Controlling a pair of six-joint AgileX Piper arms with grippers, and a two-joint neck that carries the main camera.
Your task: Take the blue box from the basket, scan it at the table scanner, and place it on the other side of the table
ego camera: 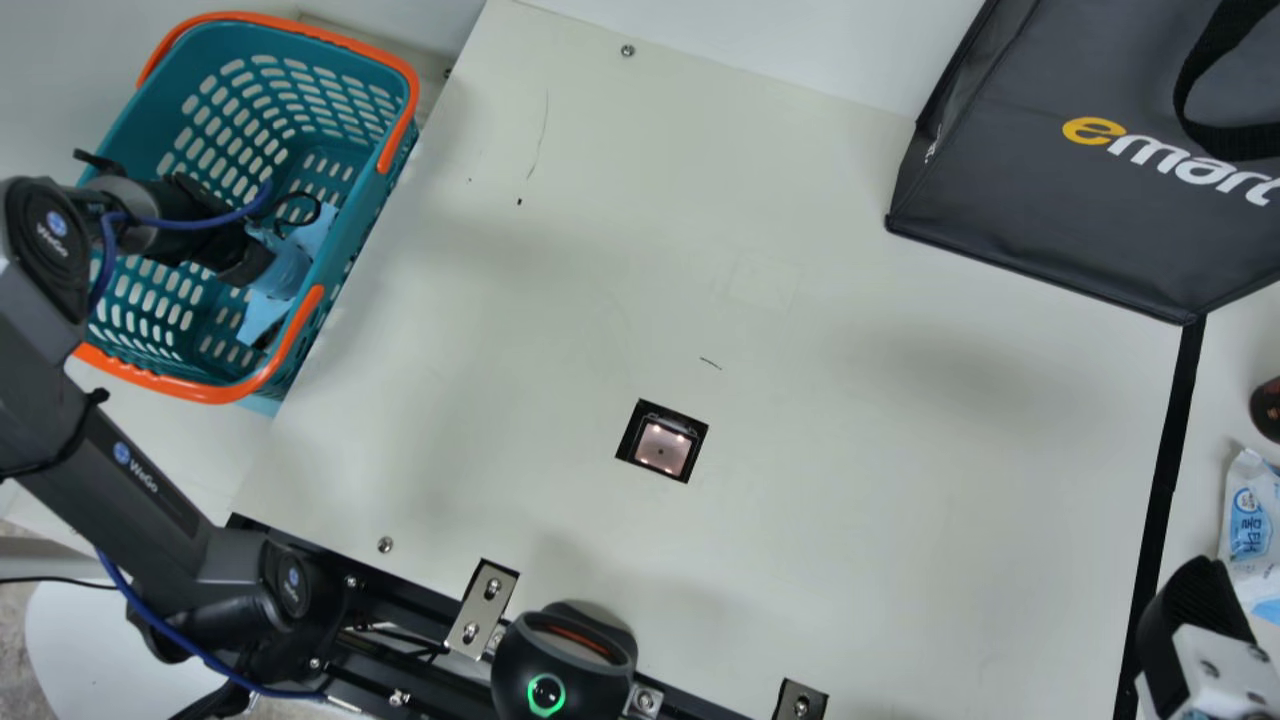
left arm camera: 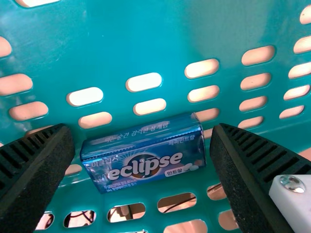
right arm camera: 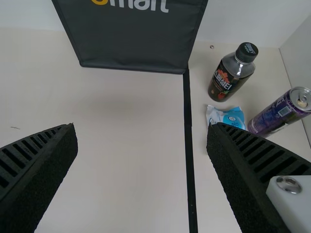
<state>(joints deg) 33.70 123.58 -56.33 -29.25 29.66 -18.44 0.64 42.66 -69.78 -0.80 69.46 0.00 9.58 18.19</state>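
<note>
Where the plastic basket (left arm camera: 136,39) is slotted, glossy blue box (left arm camera: 146,155)

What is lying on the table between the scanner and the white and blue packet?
A long black strip runs between the scanner and the packet, across the cream tabletop; the main view shows this.

Over at the left, the teal basket (ego camera: 345,270) is set beside the bench (ego camera: 850,480), and the left arm (ego camera: 145,485) is held down into it. Mid-bench, the scanner (ego camera: 662,445) is lit. At the far right, a dark bag (ego camera: 1040,190) is stood; black tape (ego camera: 1165,500) is stretched nearer, with a packet (ego camera: 1250,520) laid beyond, the right hand (ego camera: 1195,605) partly seen nearby.
</note>
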